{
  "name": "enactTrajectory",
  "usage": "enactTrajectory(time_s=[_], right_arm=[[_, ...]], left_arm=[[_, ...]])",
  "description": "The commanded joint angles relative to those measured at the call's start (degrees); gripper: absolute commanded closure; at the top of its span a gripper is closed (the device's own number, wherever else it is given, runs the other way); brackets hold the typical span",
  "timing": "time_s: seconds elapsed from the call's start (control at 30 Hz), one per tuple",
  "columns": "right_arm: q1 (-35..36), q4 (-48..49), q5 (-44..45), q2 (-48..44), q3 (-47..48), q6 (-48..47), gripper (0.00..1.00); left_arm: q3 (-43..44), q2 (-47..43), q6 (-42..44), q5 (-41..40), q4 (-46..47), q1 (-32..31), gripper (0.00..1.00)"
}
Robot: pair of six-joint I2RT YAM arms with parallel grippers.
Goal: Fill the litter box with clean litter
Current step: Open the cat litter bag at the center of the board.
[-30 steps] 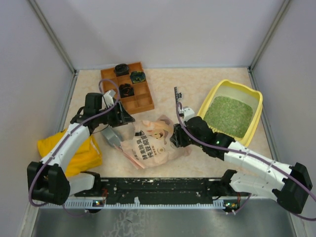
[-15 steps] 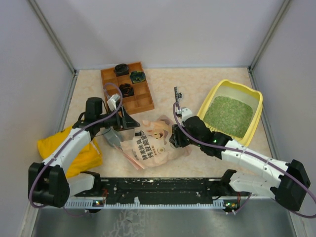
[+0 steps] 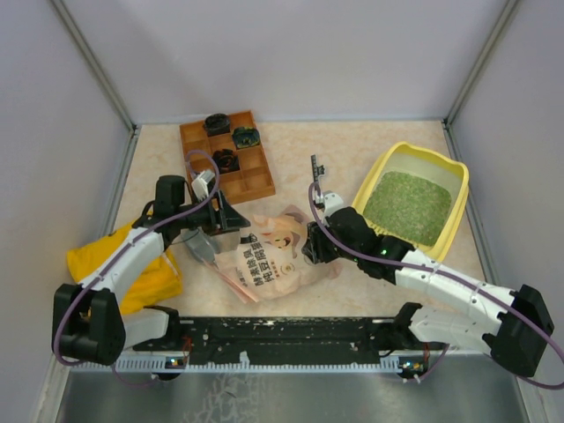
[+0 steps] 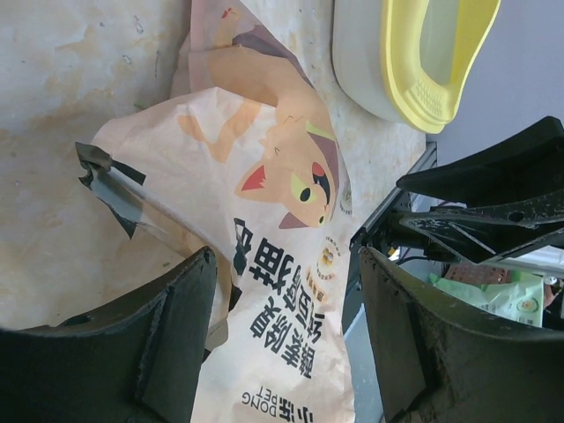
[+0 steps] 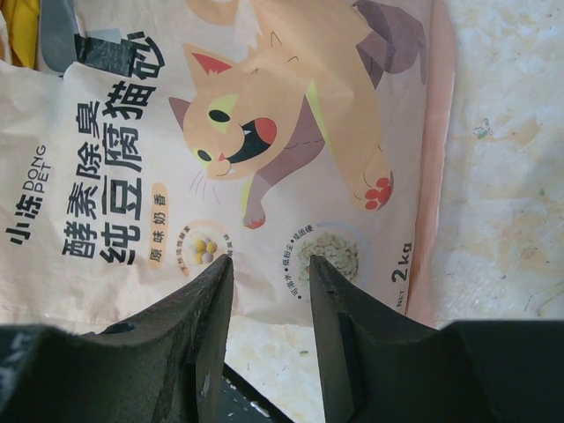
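Note:
The yellow litter box (image 3: 456,214) stands at the right of the table, with the green clean litter (image 3: 407,206) spread inside it. The box's rim (image 4: 421,77) also shows at the top of the left wrist view. A pink cat-printed pouch (image 3: 271,252) lies flat in the middle. My left gripper (image 3: 231,217) hovers at the pouch's left end, open, and the pouch (image 4: 282,220) runs under the wide gap between its fingers (image 4: 286,257). At the pouch's right edge my right gripper (image 3: 310,248) is open, nothing between its fingers (image 5: 270,264), the pouch (image 5: 264,150) just beyond them.
A grey scoop (image 3: 201,247) lies beside the pouch's left end. A yellow cloth bag (image 3: 132,271) sits at the left under my left arm. A brown wooden compartment tray (image 3: 256,181) with dark items stands at the back. A black rail (image 3: 282,339) runs along the front edge.
My left gripper has opened wider and shifted a little right, toward the pouch. The right arm has barely moved; its jaws hold the same gap.

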Motion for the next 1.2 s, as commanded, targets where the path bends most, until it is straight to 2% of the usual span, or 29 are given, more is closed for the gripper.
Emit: enactTrajectory(time_s=[0.0, 0.2, 0.3, 0.43, 0.77, 0.83, 1.03, 1.13, 1.17], right_arm=[[0.5, 2.1, 0.4, 0.4, 3.0, 1.0, 0.6], [0.5, 2.4, 1.3, 0.9, 3.0, 1.5, 0.59], [0.5, 2.5, 2.4, 1.3, 3.1, 2.4, 0.59], [0.5, 2.5, 2.9, 2.6, 2.7, 3.6, 0.58], [0.5, 5.2, 5.2, 3.0, 0.3, 6.2, 0.58], [0.5, 5.6, 5.5, 3.1, 0.0, 6.7, 0.58], [0.5, 6.3, 5.5, 2.4, -1.0, 6.6, 0.58], [0.5, 7.6, 6.3, 0.8, -2.3, 6.9, 0.59], [0.5, 7.9, 6.8, 0.3, -2.7, 7.1, 0.6]], left_arm=[[0.4, 0.1, -1.0, -1.6, 0.6, 0.1, 0.29], [-0.7, 1.6, -3.6, -1.5, 3.9, 0.1, 0.29], [-3.0, 2.4, -6.9, -0.4, 8.4, 0.1, 0.31], [-5.2, 3.8, -10.8, 1.8, 14.3, 0.0, 0.38], [-0.4, 9.5, -9.7, -0.8, 10.5, -2.1, 0.43], [0.5, 10.0, -10.0, -1.0, 10.7, -2.8, 0.48], [3.6, 8.3, -13.4, 3.1, 12.1, -3.2, 0.79], [1.1, 6.6, -19.9, 7.7, 19.6, -3.2, 0.99], [-0.5, 6.4, -23.1, 9.6, 24.0, -3.2, 1.0]])
